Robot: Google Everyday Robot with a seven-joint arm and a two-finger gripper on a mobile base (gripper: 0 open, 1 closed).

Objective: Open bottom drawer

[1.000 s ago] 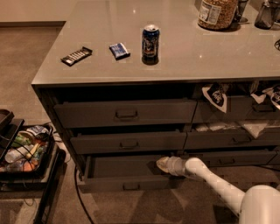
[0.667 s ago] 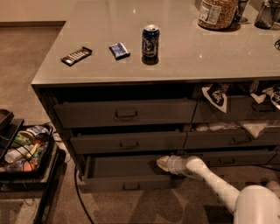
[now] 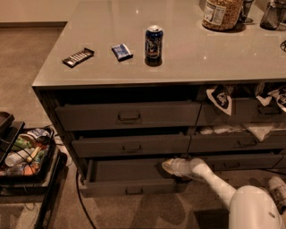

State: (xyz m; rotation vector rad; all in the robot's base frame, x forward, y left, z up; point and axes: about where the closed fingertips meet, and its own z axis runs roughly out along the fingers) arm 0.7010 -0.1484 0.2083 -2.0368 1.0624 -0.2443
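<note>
Nearest, at 5 o'clock, the robot's white arm (image 3: pixel 213 180) reaches up and leftward from its rounded base, and at the floor's right edge by 4 o'clock lies a small cylindrical thing too blurred to name. The arm ends in the gripper (image 3: pixel 169 166), a pale tip just below the frame's middle, inside the open top of the bottom drawer (image 3: pixel 111 187) near its right end. The gripper is closed; whether it has hold of anything cannot be told. The bottom drawer stands pulled out from the left stack, its low front toward 6 o'clock carrying a small centre pull (image 3: pixel 134 191), and its plain dark inside shows behind that front. At 8 o'clock a black cart (image 3: pixel 42 179) holds a tray of bottles and mixed items, with a dark cable (image 3: pixel 80 197) curving along the floor beside it. Above the bottom drawer sit the middle drawer (image 3: pixel 103 146) and the top drawer (image 3: pixel 89 117), each slightly ajar. Toward 3 o'clock the neighbouring stack shows white cloths (image 3: pixel 259 129) hanging out. Farther back, on the tabletop (image 3: pixel 187 67), a dark bar (image 3: pixel 78 57) lies at 10 o'clock, a blue packet (image 3: pixel 121 52) just right of it, an upright can (image 3: pixel 153 42) near 12 o'clock, and a jar (image 3: pixel 222 13) at 1 o'clock.
</note>
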